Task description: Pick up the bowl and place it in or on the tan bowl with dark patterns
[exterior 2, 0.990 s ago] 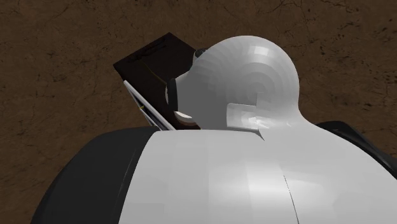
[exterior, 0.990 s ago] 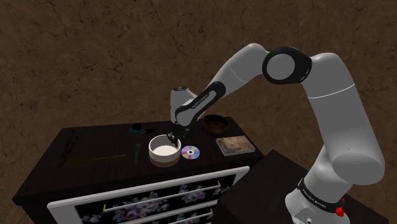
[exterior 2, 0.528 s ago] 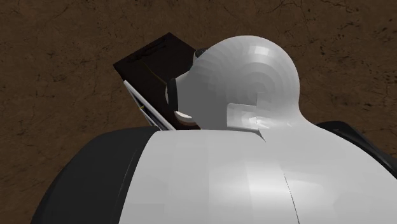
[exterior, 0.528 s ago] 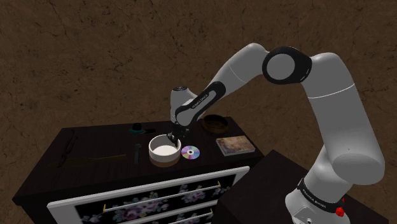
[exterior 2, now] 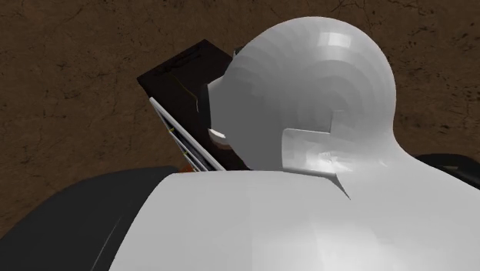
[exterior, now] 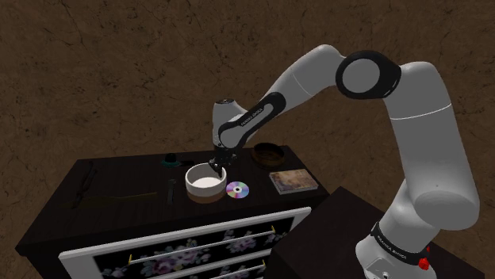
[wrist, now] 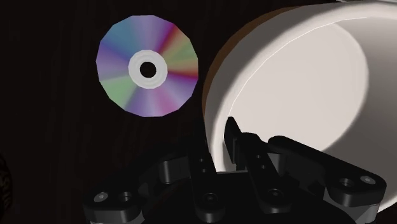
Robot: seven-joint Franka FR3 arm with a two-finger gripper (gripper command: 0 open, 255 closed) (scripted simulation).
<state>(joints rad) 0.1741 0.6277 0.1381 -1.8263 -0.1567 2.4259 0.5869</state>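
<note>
Quick worry check before I go on. The gripper (exterior: 216,166) is clenched on the near rim of the white bowl (exterior: 203,183), one finger (wrist: 233,141) inside against the wall and the other outside, from what the wrist view gives me. The bowl is lifted slightly off the dark dresser top (exterior: 119,176), just beside the CD (exterior: 235,189).

What bugs me is that it's a one-sided rim pinch, so the whole weight hangs off to one side. I'd guess the bowl could swing or slide out of the fingers on a fast lift.

The tan patterned bowl (exterior: 270,150) is well apart, toward the back of the dresser, and it looks no bigger than the white one. My bet is it ends up perched on top rather than nested. A release off-centre or from too high could tip it onto the book (exterior: 293,181).
</note>
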